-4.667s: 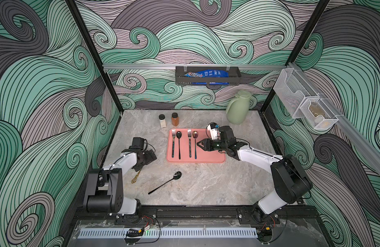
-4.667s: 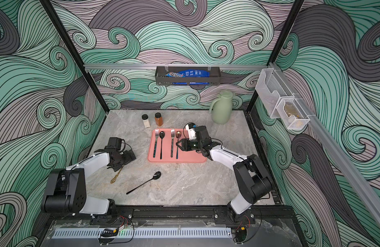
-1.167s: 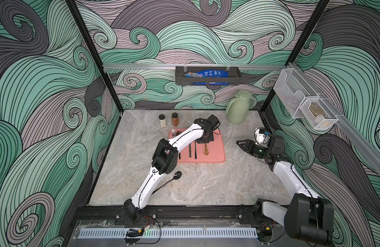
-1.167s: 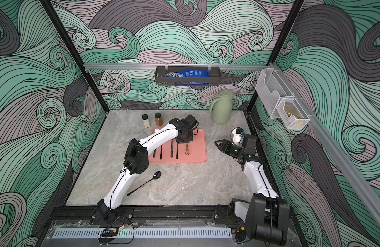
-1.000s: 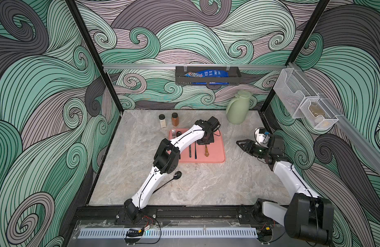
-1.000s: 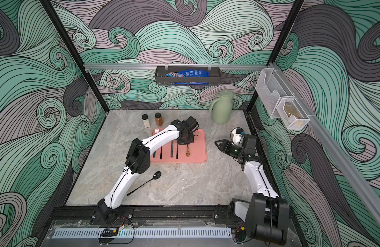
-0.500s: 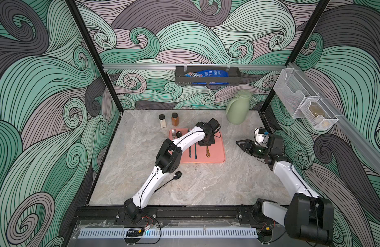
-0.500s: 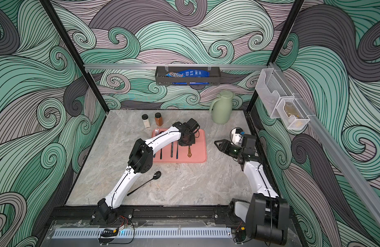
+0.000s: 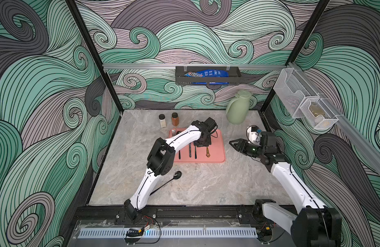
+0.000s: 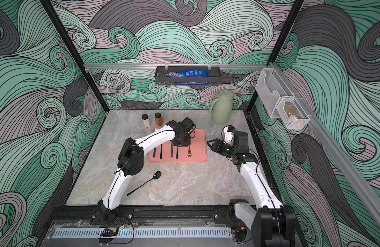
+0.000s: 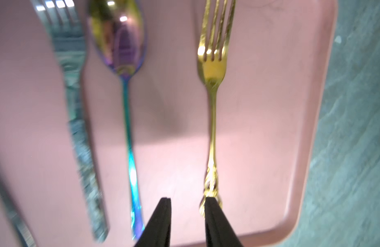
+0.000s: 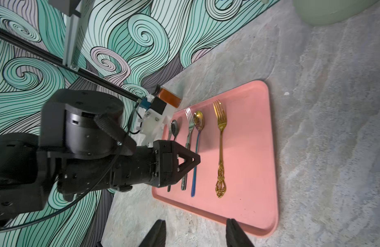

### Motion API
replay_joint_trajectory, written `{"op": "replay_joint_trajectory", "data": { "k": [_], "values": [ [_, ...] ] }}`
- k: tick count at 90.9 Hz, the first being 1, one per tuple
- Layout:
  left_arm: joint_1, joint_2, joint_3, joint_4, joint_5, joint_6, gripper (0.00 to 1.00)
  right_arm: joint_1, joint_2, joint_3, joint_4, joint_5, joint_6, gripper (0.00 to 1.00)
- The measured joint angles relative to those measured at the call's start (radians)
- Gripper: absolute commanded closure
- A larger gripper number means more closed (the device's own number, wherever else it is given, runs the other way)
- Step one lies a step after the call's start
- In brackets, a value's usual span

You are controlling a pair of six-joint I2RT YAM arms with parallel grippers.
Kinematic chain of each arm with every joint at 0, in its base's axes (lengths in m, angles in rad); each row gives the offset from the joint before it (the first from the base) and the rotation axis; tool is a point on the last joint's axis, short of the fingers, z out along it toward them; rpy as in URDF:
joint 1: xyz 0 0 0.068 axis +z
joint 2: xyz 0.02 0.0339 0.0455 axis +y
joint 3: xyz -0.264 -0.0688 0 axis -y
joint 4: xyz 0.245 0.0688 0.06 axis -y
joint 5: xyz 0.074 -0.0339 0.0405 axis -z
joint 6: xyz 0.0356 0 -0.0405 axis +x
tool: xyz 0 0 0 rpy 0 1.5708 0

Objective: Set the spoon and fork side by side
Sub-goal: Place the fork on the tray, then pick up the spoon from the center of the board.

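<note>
A pink tray [image 9: 218, 157] [image 10: 199, 157] holds a row of cutlery. In the left wrist view a gold fork [image 11: 212, 119] lies flat on the tray, apart from an iridescent spoon [image 11: 120, 42] that has a silver fork [image 11: 73, 85] on its other side. My left gripper [image 11: 187, 200] [image 9: 203, 143] hovers over the gold fork's [image 9: 207, 152] [image 12: 220, 149] handle end, open, with nothing between its fingers. My right gripper [image 12: 196, 221] [image 9: 232, 142] stands open and empty over the table beside the tray's right edge. A black spoon [image 9: 176, 175] [image 10: 157, 174] lies on the table in front of the tray.
Two spice jars [image 9: 162, 120] [image 9: 174, 119] stand behind the tray. A green pitcher [image 9: 237, 110] is at the back right. A dark wall basket [image 9: 207, 74] holds a blue bag, and clear bins [image 9: 302, 102] hang on the right wall.
My left gripper's jaws have parted from shut and let go of the gold fork, which now lies on the tray. The right arm has drawn back to the right, from over the tray to the table beside it.
</note>
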State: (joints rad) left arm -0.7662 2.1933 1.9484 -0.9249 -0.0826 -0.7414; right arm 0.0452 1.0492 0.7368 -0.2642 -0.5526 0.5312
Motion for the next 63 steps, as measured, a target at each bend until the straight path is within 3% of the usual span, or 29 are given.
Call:
{"op": "replay_joint_trajectory", "data": {
  "k": [20, 42, 55, 63],
  "values": [
    [0.0, -0.489, -0.45, 0.029, -0.034, 0.05, 0.54, 0.301, -0.095, 0.047, -0.059, 0.167, 0.104, 0.51],
    [0.006, -0.806, -0.928, 0.023, -0.065, 0.062, 0.49, 0.608, -0.096, 0.069, -0.085, 0.372, 0.225, 0.49],
    [0.019, -0.917, -1.131, 0.031, -0.065, 0.055, 0.22, 0.749, -0.051, 0.072, -0.093, 0.452, 0.268, 0.46],
    [0.027, -0.949, -1.207, 0.044, -0.063, 0.055, 0.15, 0.797, -0.018, 0.076, -0.096, 0.474, 0.284, 0.45]
  ]
}}
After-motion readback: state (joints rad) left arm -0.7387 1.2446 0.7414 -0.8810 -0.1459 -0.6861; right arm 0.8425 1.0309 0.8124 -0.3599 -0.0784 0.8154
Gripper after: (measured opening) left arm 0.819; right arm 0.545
